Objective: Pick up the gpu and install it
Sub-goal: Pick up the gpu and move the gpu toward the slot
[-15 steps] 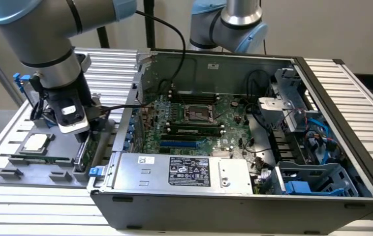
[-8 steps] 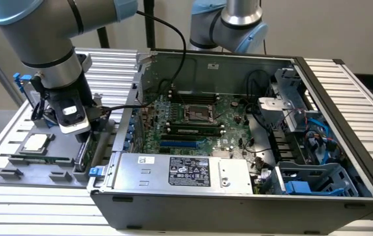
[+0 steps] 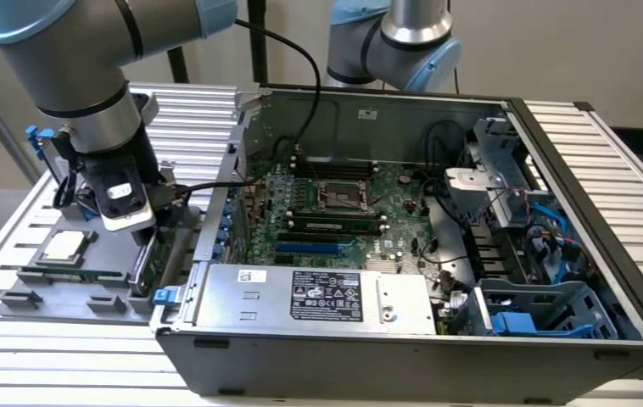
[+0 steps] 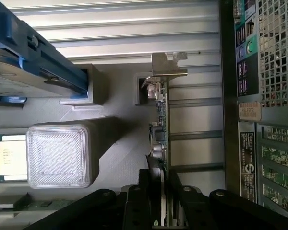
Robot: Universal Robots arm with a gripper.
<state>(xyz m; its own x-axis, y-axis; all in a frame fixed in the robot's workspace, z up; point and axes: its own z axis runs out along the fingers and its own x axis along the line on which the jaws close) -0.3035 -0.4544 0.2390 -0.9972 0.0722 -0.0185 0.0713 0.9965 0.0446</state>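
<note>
Beside the case (image 3: 412, 360), at the exterior view's left: pinching the gpu (image 4: 162, 120) by both faces with the gripper (image 4: 159, 176), on edge in the grey holder (image 4: 120, 143), bracket (image 4: 169, 64) away from the fingers (image 4: 144, 196).

The counter (image 3: 599, 144) was a ribbed metal surface of long pale slats. An open computer case (image 3: 412, 360) lay on its side on it, filling most of the exterior view's right. Just beside the case, at the exterior view's left, sat a grey parts tray (image 3: 27, 301).
</note>
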